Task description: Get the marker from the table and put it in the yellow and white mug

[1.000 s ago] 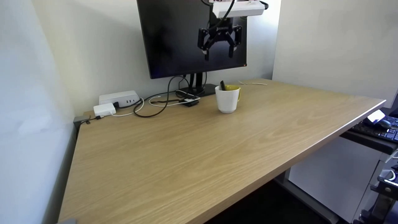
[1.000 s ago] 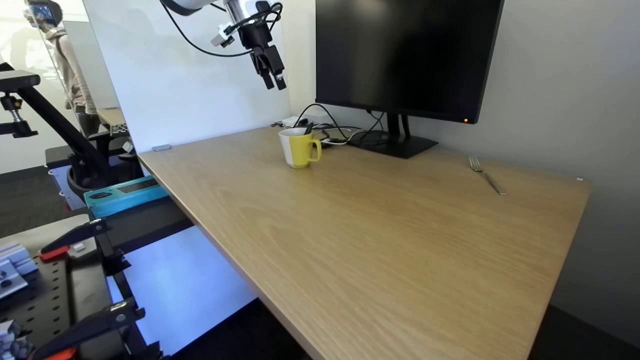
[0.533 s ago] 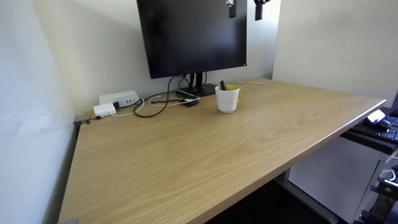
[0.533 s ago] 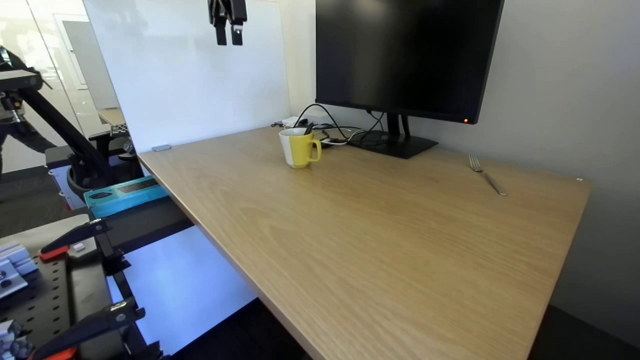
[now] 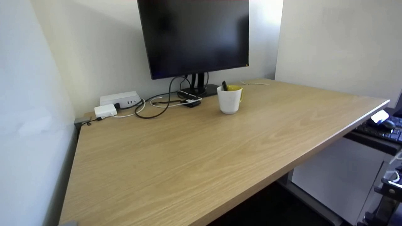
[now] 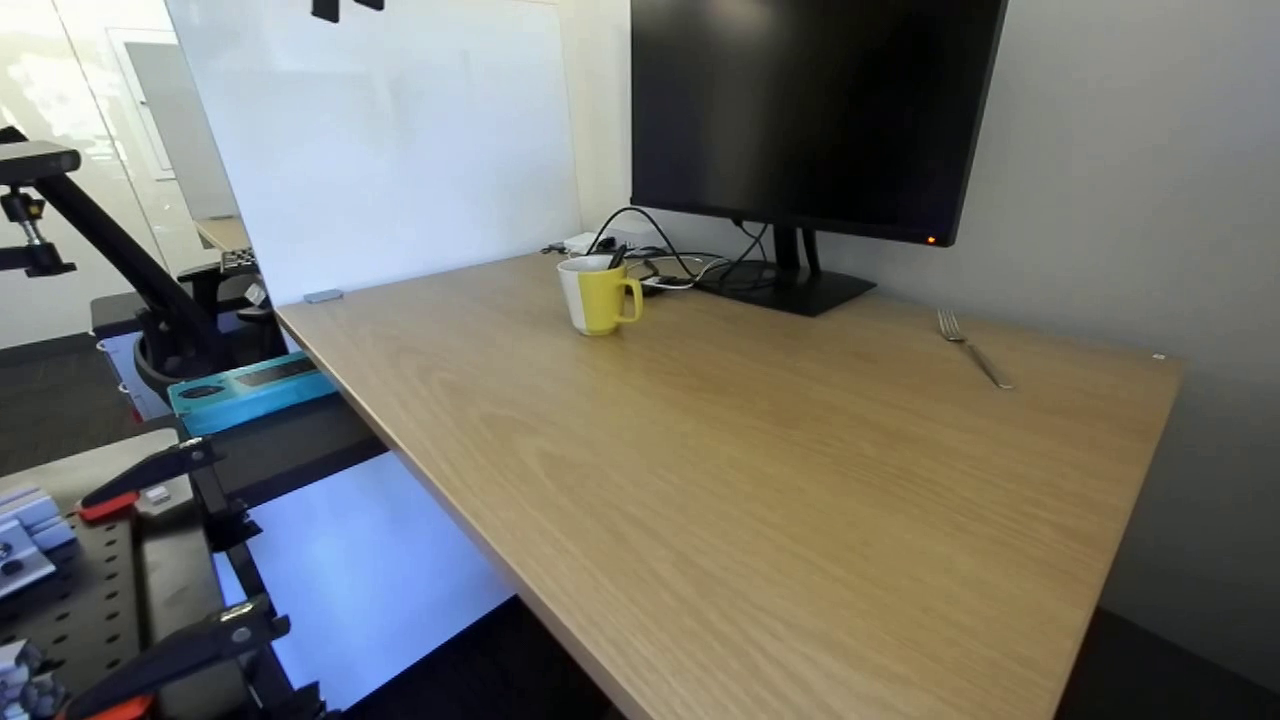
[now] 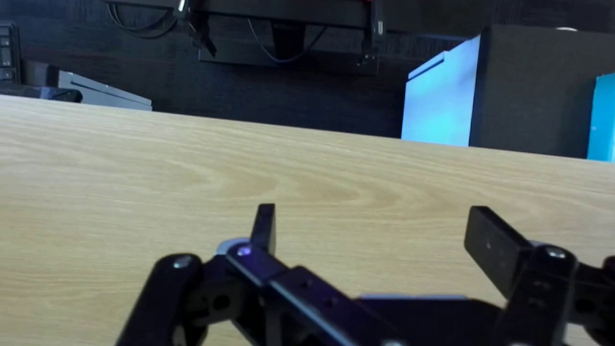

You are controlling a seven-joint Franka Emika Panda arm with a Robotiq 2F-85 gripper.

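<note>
Wooden table [image 5: 207, 141] bears the yellow-white mug [image 5: 229, 102] (marker [image 5: 225, 86] leaning inside).

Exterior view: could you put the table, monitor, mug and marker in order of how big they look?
Largest to smallest, in an exterior view:
Table
Monitor
Mug
Marker (only its dark end shows)

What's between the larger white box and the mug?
In an exterior view, black cable, white cable and a small black box lie between that white box and the mug.
</note>
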